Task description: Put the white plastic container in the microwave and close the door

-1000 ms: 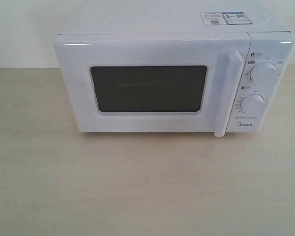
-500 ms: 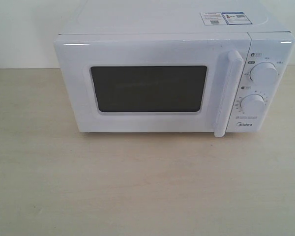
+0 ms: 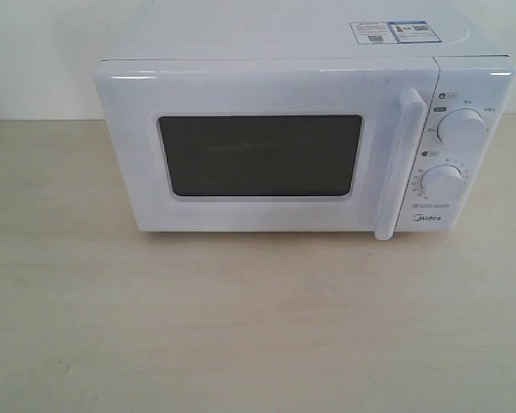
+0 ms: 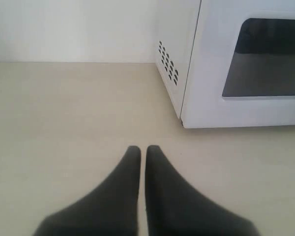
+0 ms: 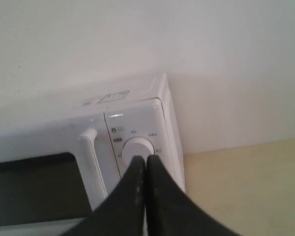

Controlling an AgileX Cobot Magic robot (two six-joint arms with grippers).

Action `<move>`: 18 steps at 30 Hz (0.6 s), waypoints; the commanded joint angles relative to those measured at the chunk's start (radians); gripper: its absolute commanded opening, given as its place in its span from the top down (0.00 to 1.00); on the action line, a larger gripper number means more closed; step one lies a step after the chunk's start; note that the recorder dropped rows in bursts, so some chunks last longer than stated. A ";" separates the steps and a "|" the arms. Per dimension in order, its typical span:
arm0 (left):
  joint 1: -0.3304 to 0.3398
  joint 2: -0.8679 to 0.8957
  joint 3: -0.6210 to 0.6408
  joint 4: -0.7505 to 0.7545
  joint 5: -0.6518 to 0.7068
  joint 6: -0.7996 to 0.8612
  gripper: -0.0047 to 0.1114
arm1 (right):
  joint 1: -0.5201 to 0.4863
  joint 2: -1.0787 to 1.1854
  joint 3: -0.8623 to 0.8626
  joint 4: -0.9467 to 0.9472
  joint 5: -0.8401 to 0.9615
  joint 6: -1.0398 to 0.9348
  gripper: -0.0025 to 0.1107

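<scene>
— What is nearest?

— The left gripper (image 4: 143,150), low over the bare worktop (image 3: 241,335) toward its front edge. Its dark fingers are pressed almost together and hold nothing.

— And the other one?

— The right gripper (image 5: 145,160) is pinched closed too, and empty. It is raised and points at the control panel, with its tips lined up with the upper dial (image 3: 462,128) but apart from it.

— How does the microwave (image 3: 267,39) look?

— It is a white box. The door (image 3: 258,90) is closed flush, with a dark window (image 3: 260,156) too dim to see through. A long upright handle (image 3: 400,163) runs along the door's right side. A lower dial (image 3: 441,182) and a small logo (image 3: 426,220) sit beneath the upper one.

— Where does it stand?

— Toward the worktop's back edge, ahead of both grippers. Its left front corner, with the side vents (image 4: 168,64), is off to one side of the left gripper. Nothing lies between them.

— And farther back?

— Stickers (image 3: 391,32) on the microwave's top, then a plain pale wall (image 3: 34,52).
</scene>
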 commanded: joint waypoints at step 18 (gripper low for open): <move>0.005 -0.001 0.003 0.004 -0.001 0.003 0.92 | -0.003 -0.021 0.073 -0.172 0.299 0.068 0.98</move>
